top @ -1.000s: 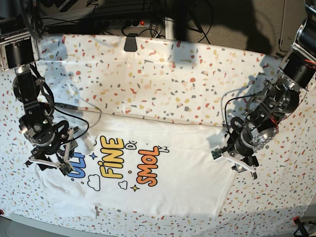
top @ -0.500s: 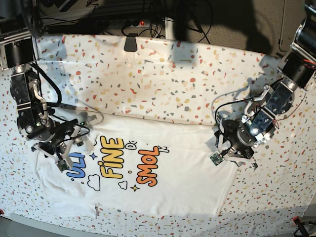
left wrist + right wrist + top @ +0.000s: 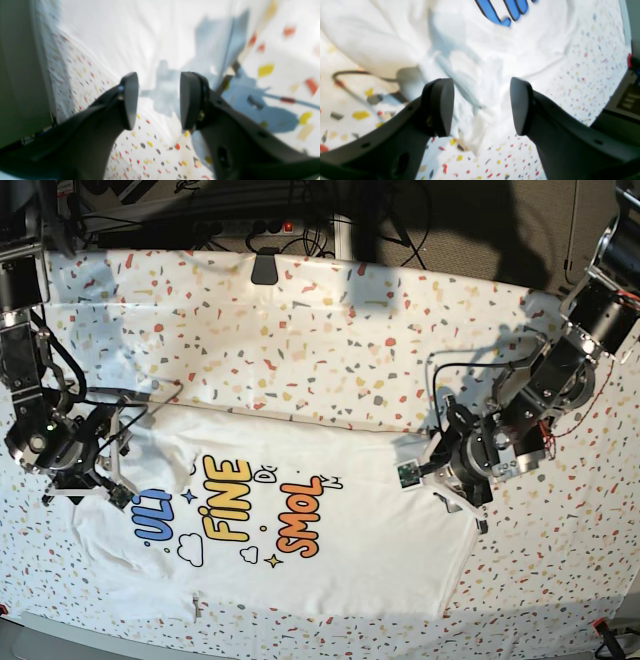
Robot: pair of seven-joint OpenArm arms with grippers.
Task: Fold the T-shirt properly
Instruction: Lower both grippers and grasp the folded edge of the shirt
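- Both arms drawn back since a second ago: right gripper (image 3: 112, 470) pulled off the blue lettering toward the left sleeve, left gripper (image 3: 440, 470) shifted inward at the shirt's right edge.
- Both grippers agape, grasping nothing (clear daylight between the pads in both wrist views).
- T-shirt (image 3: 300, 530) spread print-up on the near half of the counter (image 3: 330, 340).
- Long axis left to right; which end carries the collar cannot be told.
- Best pinched at matching edge points, low, catching shirt only, not tablecloth.

One T-shirt (image 3: 330, 530), one tablecloth (image 3: 330, 350), two end effectors: left (image 3: 158, 100), right (image 3: 481, 110).
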